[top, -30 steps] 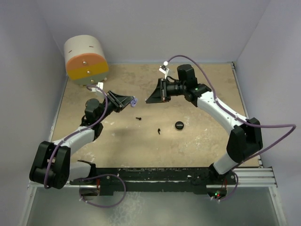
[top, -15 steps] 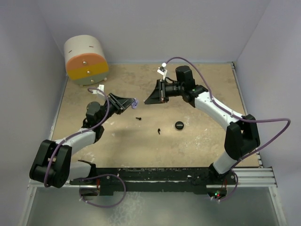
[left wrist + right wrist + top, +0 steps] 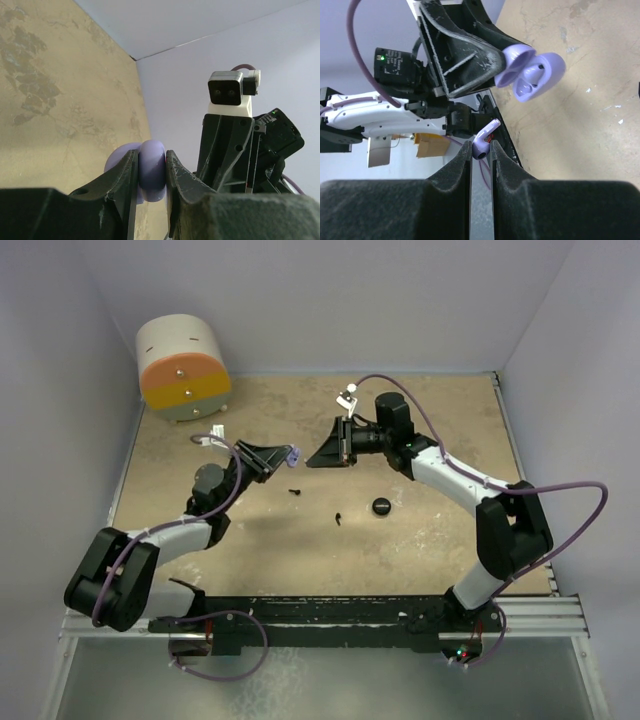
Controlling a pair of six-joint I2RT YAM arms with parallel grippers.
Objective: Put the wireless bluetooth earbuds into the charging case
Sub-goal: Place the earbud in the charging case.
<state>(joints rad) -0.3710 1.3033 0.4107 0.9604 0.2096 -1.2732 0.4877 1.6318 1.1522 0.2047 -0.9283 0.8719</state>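
Your left gripper (image 3: 280,458) is clamped narrow on the lavender charging case (image 3: 293,455), held up off the table (image 3: 440,530) over its far half, a little left of the middle. In the left wrist view the case (image 3: 150,167) sits squeezed between the two fingers. In the right wrist view it (image 3: 532,72) hangs open, its two hollowed halves facing your other arm.

Your right gripper (image 3: 312,459) points at the case from just beside it, tips apart from it. Its fingers are nearly together and pinch one lavender earbud (image 3: 483,144), stem angled upward.

Two black earbuds (image 3: 296,491) (image 3: 339,518) lie on the table nearer to you, near its centre, apart from each other. A black round disc (image 3: 380,506) lies just right of them. An orange, yellow and white drum (image 3: 183,368) stands at the far left corner.
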